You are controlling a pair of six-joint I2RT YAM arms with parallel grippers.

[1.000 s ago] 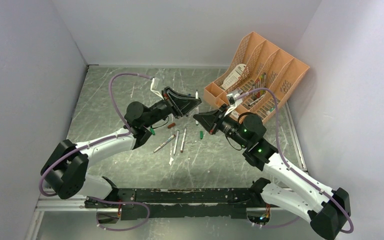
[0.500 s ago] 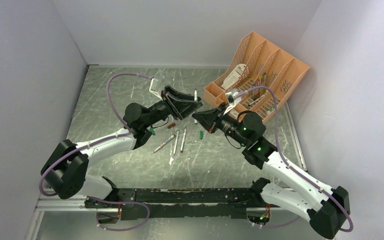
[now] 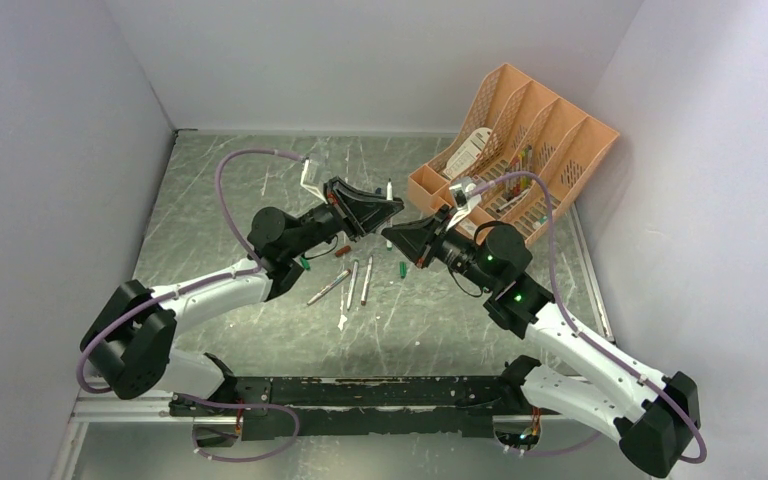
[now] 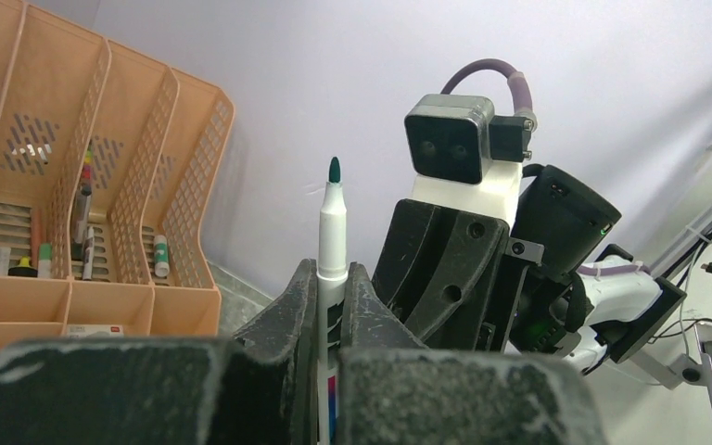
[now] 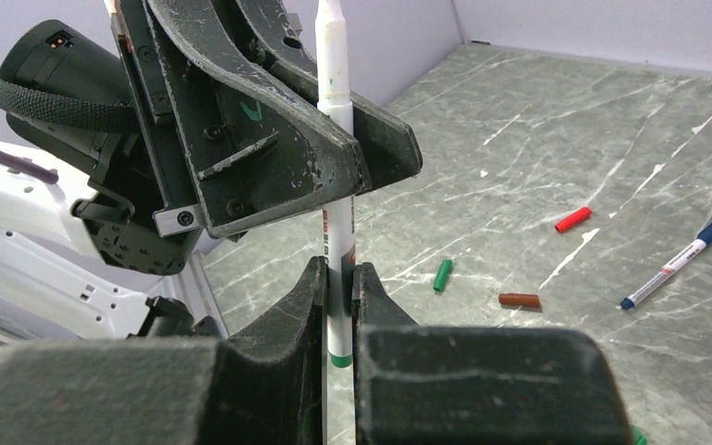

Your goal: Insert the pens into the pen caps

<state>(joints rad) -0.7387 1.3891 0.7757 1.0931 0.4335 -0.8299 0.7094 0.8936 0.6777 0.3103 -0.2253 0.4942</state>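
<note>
Right wrist view: right fingers point(image 5: 287, 320) and left fingers point(image 5: 269, 148) both clench one uncapped pen point(image 5: 338, 232); any sideways mismatch between arms could bend it or wrench it loose.

Light was soft and even (from overhead, as far as I could judge). The walls point(image 3: 380, 60) around the orange organiser point(image 3: 520, 140) looked pale and flat, with faint shadows on the tabletop point(image 3: 250, 190) left of it. In my left wrist view my fingers point(image 4: 283, 324) were blurred up close; the organiser beyond was sharp.
</note>
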